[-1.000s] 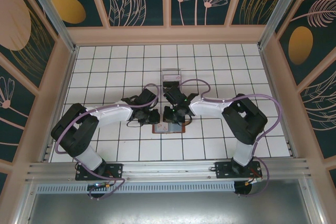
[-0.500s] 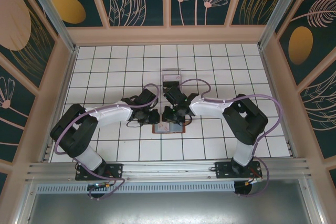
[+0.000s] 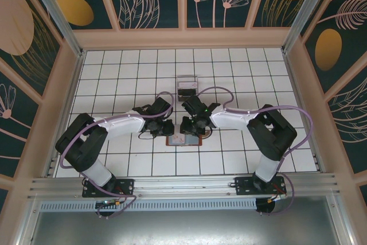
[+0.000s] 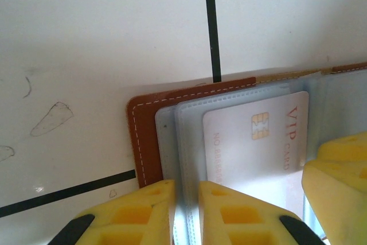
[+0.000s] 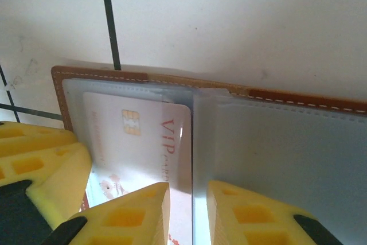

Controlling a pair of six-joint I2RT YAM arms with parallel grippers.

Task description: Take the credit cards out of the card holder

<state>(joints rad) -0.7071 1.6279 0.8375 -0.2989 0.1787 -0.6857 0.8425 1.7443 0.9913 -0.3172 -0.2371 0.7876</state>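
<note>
Now the left gripper [image 4: 186, 193] clamps the card holder [image 4: 143, 142]; the right gripper [image 5: 188, 193], closure unclear, should draw the card [image 5: 140, 142] straight.

Left tool [image 4: 186, 190] fingers [image 4: 241, 213] partly hide the credit card [image 4: 252, 142].

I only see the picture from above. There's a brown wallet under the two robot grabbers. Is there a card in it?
Observer: Yes. The left wrist camera shows a white card tucked in a clear pocket of the wallet.
Child: What's on the card?
Observer: A small gold chip and red letters reading VIP.
Child: Is anything pinching the wallet?
Observer: The left gripper is. Its yellow fingers are closed on the edge of the clear pockets.
</note>
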